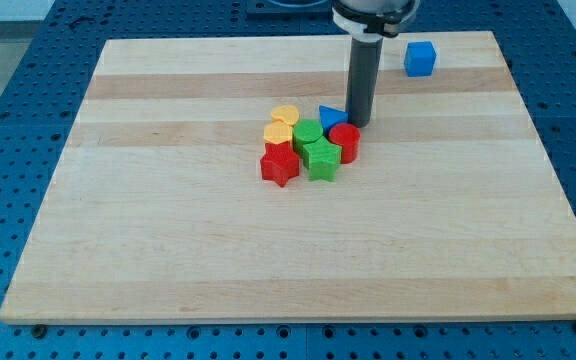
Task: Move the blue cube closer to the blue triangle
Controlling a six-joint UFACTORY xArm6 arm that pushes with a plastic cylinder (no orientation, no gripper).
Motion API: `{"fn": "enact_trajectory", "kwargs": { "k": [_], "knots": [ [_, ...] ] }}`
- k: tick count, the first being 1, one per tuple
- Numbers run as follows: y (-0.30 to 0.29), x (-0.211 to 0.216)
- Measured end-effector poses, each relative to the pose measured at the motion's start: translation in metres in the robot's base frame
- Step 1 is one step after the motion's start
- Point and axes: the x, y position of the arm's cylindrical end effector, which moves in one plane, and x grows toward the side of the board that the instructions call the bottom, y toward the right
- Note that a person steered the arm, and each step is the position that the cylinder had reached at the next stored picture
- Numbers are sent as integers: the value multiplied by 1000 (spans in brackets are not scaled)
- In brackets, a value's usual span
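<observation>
The blue cube (420, 58) sits alone near the view's top right of the wooden board (168, 230). The blue triangle (331, 116) lies at the upper right of a cluster of blocks in the middle, partly hidden behind the red cylinder. My tip (359, 123) stands just right of the blue triangle and just above the red cylinder (344, 142), touching or nearly touching both. The blue cube is well up and to the right of my tip.
The cluster also holds a yellow heart-like block (284, 117), an orange block (278, 131), a green cylinder (308, 134), a green star (321, 158) and a red star (280, 164). Blue perforated table surrounds the board.
</observation>
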Motion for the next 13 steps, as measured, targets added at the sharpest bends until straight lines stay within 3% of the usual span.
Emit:
{"fn": "enact_trajectory", "kwargs": {
  "k": [2,5,6,7,8,11,13],
  "knots": [
    [-1,11],
    [19,-128],
    [45,-166],
    [105,-178],
    [142,-171],
    [99,-96],
    [61,-71]
  ]
}}
